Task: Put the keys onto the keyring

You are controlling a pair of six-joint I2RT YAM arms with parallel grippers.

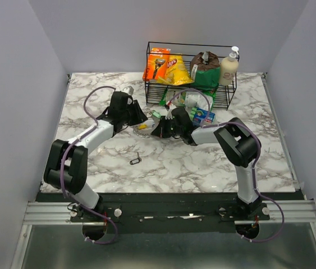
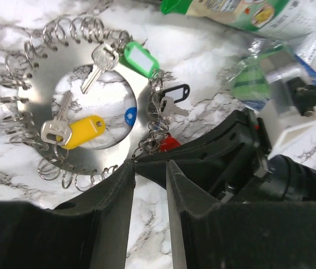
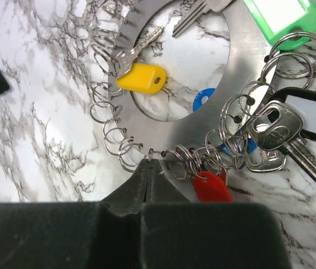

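The keyring [image 3: 242,61] is a flat silver ring plate with several small split rings round its rim; it lies on the marble table [image 1: 191,162] and shows in the left wrist view [image 2: 37,106]. A yellow-headed key [image 3: 141,77], a key with a green tag [image 2: 140,59], a key with a black tag [image 3: 278,134] and a red tag [image 3: 211,188] hang on it. My right gripper [image 3: 151,163] is shut on one small split ring at the plate's near rim. My left gripper [image 2: 151,168] is open and empty, right beside that spot. A small dark key [image 1: 135,160] tag lies apart.
A black wire basket [image 1: 191,45] with snack bags and a bottle stands at the back. Green packages and a blue box [image 1: 202,116] lie just behind the right gripper [image 1: 160,130]. The left gripper [image 1: 141,119] is above the ring plate.
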